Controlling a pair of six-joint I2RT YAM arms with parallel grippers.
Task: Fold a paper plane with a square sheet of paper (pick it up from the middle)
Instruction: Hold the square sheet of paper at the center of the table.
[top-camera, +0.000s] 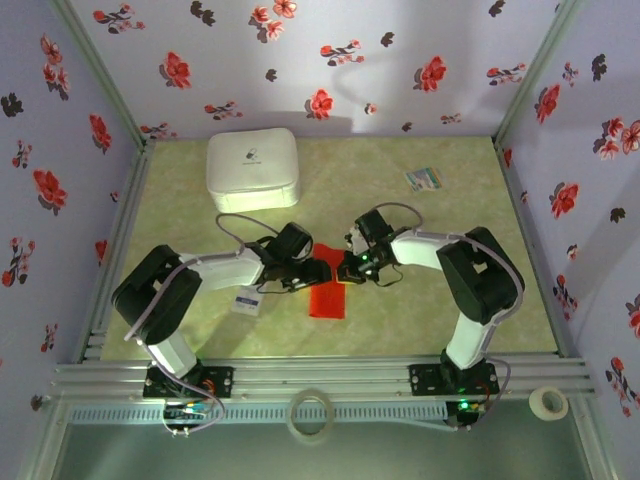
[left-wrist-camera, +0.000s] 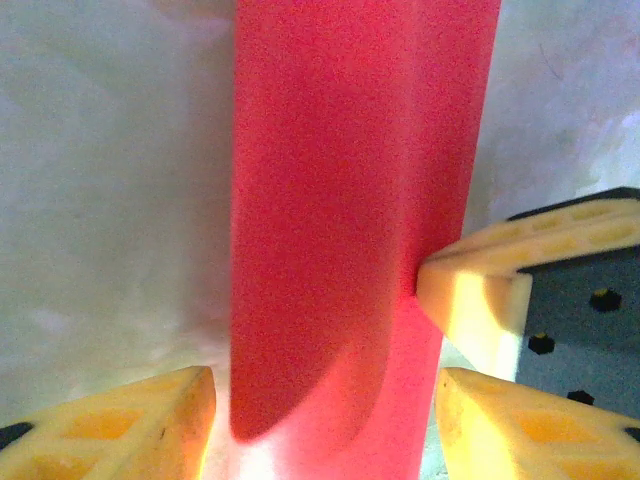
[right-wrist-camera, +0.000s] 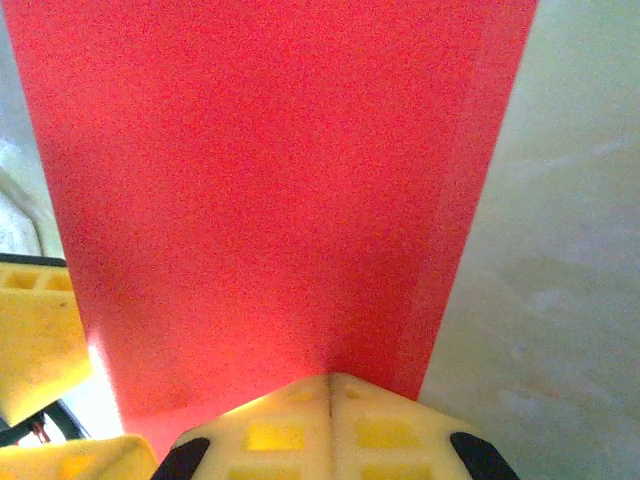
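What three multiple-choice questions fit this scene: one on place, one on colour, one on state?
1. Where does the white box stand?
A) back left of the table
B) front right
C) on the paper
2. What colour is the sheet of paper?
A) blue
B) red
C) white
3. How do the right pincer's jaws stand?
A) wide apart
B) shut together
C) around the card
Answers: 1 A, it sits near the back wall, left of centre; 2 B, it is bright red; 3 B, its fingertips meet with no gap.

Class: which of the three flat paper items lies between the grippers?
The red sheet; the white packet lies left of it, the coloured card far back right.
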